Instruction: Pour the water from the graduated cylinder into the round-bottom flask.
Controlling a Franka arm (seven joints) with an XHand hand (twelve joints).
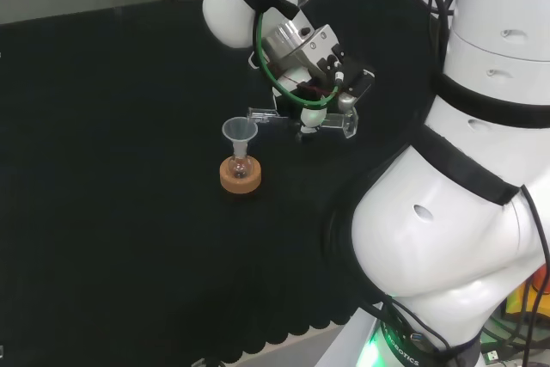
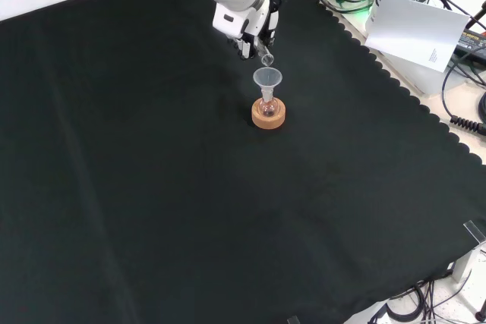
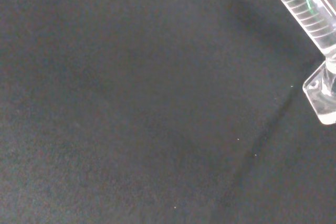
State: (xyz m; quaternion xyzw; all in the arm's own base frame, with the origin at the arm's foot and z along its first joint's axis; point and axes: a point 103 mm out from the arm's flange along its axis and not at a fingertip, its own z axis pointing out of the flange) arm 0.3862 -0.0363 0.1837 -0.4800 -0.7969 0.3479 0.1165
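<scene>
While we hold graduated cylinder [image 1: 302, 119] in robot hand [image 1: 322, 92], fingers curled round it, its long axis lies near horizontal in head view, mouth pointing left, just above funnel [image 1: 240, 131] in round-bottom flask [image 1: 241, 163] on cork ring [image 1: 241, 178], desk [image 1: 129, 126].

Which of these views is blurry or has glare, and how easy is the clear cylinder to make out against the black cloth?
Wrist view: soft focus, the graduated cylinder bright and clear, cloth creases dim. Head view: the cylinder lies tipped in the robot hand, faint but outlined; bright sheen on the white arm links. Front view: even light, the funnel and cork stand crisp, the cylinder barely visible.
</scene>
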